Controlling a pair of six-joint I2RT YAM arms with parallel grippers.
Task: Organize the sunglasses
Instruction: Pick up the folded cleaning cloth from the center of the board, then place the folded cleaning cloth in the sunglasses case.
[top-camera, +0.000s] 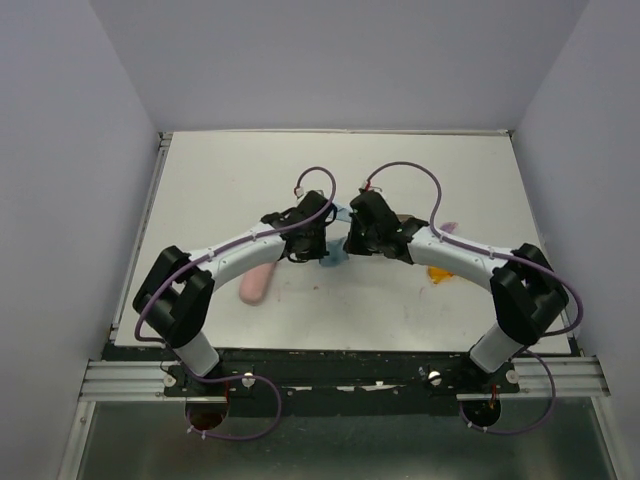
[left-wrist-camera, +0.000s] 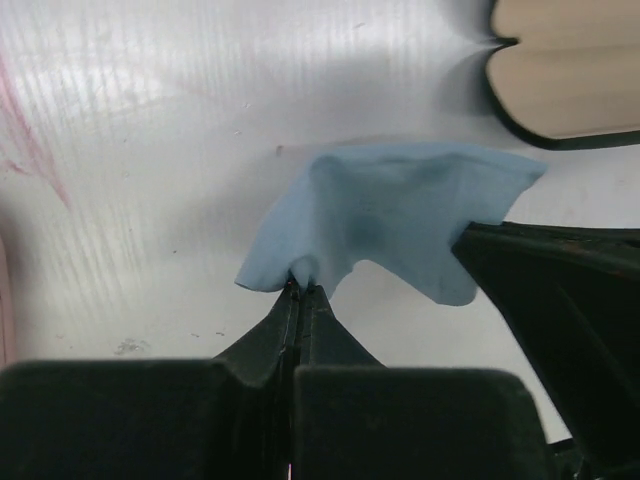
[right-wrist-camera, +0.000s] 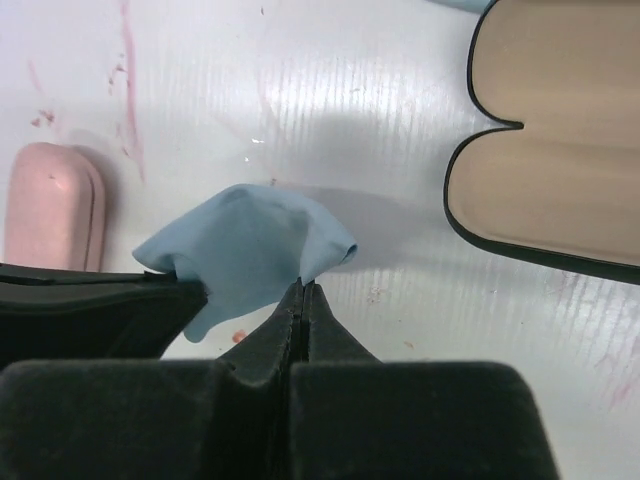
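Note:
Both grippers meet at mid-table, each pinching a corner of one light blue cloth (left-wrist-camera: 390, 215), which also shows in the right wrist view (right-wrist-camera: 250, 250). My left gripper (left-wrist-camera: 300, 287) is shut on it, and so is my right gripper (right-wrist-camera: 303, 287). In the top view the left gripper (top-camera: 322, 242) and right gripper (top-camera: 350, 240) almost touch. The orange sunglasses (top-camera: 440, 272) lie beside the right forearm. A pale pink-purple pair (top-camera: 449, 228) peeks out behind that arm, mostly hidden.
An open black case (right-wrist-camera: 550, 150) with beige lining lies just beyond the grippers and also shows in the left wrist view (left-wrist-camera: 570, 65). A shut pink case (top-camera: 257, 283) lies left of centre, also in the right wrist view (right-wrist-camera: 50, 205). White walls (top-camera: 90, 200) enclose the table.

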